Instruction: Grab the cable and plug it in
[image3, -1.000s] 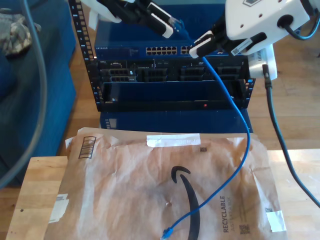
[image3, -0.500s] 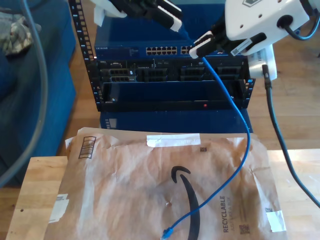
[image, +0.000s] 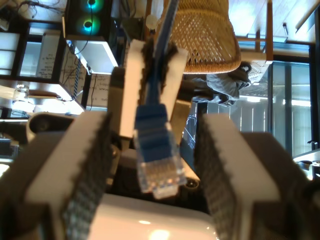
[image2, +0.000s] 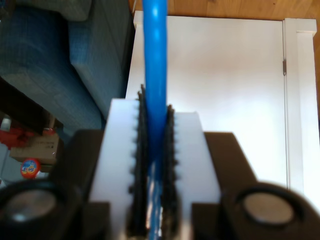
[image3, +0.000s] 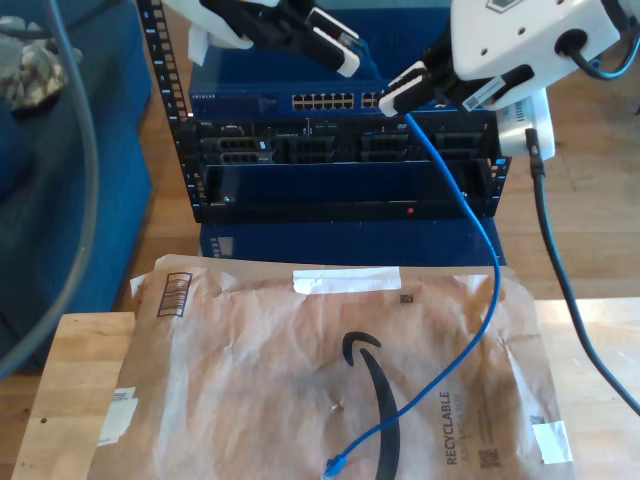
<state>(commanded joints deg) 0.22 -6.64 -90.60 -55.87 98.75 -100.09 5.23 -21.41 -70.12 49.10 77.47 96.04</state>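
As my second gripper (image2: 155, 107) clamped tight on the blue cable (image2: 155, 50), the first wrist view caught what that camera couldn't: the plug (image: 157, 167) jutting between the spread, empty fingers of my first gripper (image: 157, 122). From outside, the cable drooped below my second gripper onto the envelope (image3: 250, 380), its far plug (image3: 333, 463) lying there.

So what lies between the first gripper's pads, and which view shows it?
The first wrist view shows it: the plug of the cable sits between my first gripper's open pads, touching neither, gripped just behind by my second gripper.
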